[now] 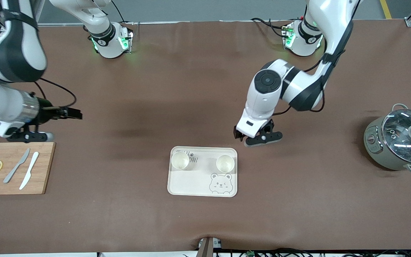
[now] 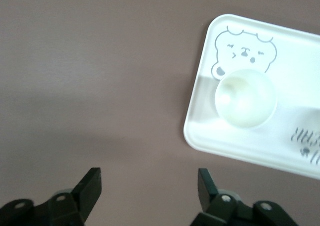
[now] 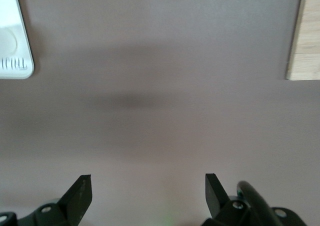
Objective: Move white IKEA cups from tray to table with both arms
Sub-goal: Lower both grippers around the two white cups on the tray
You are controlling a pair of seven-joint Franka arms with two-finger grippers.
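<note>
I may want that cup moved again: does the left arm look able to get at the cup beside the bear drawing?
Probably yes: the left gripper hangs open over bare table beside the tray, with nothing between it and that cup.

The left arm bends down from its base, its left gripper point(image 2: 150, 188) hanging over bare worktop with fingers point(image 2: 90, 186) apart, empty. The right gripper point(image 3: 148, 193) hangs near the right arm's end edge, fingers spread, empty.
</note>
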